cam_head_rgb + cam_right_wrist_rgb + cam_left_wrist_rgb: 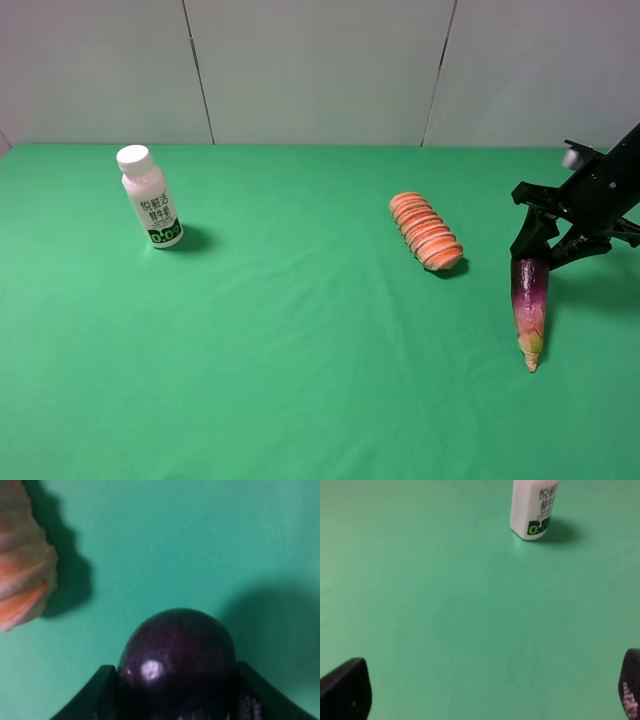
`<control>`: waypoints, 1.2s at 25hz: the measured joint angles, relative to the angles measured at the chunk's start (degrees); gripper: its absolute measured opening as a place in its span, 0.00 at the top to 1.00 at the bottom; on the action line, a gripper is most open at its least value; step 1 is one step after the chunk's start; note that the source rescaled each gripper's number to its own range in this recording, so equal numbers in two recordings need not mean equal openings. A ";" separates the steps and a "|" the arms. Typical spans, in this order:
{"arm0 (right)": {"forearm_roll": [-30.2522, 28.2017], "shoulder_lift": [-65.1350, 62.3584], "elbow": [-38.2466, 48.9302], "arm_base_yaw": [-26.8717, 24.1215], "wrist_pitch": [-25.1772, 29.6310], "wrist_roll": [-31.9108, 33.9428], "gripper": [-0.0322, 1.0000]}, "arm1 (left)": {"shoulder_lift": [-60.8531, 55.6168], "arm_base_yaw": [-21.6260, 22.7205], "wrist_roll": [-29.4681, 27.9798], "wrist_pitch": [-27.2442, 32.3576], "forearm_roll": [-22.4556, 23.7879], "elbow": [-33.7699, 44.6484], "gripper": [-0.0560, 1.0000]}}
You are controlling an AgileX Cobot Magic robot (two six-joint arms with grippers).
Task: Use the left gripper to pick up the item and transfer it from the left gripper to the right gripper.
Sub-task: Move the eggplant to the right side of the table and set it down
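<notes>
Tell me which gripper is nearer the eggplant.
Right. The right gripper grips the eggplant by its dark end; the left gripper hovers open near the bottle, far from it.

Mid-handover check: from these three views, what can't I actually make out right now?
- Left gripper: absent from the exterior high view; the left wrist view shows only two fingertips at the frame edges.
- Right gripper: arm cut by the frame's right edge.
- Eggplant: whether its tip touches the cloth is unclear; the right wrist view shows only its blurred rounded end.
- Bottle: top cropped in the left wrist view.
- Orange loaf: blurred, cropped in the right wrist view.
</notes>
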 joint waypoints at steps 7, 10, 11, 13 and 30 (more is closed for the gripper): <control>-3.43 0.73 0.00 4.30 -3.21 2.31 0.97 | 0.00 0.00 0.00 0.00 0.00 0.00 0.00; -3.91 0.79 0.00 4.29 -3.62 2.85 0.97 | 0.00 0.00 0.00 0.00 -0.31 0.00 0.00; -4.03 0.79 0.00 4.29 -3.72 2.96 0.97 | 0.00 0.00 0.00 0.00 0.00 0.00 0.00; -4.16 0.84 0.00 4.29 -3.76 3.03 0.97 | 0.00 0.00 0.00 0.00 -0.31 0.00 0.00; -4.98 0.84 0.00 4.29 -5.51 3.70 0.04 | 0.00 0.00 0.00 0.00 -0.31 0.00 0.00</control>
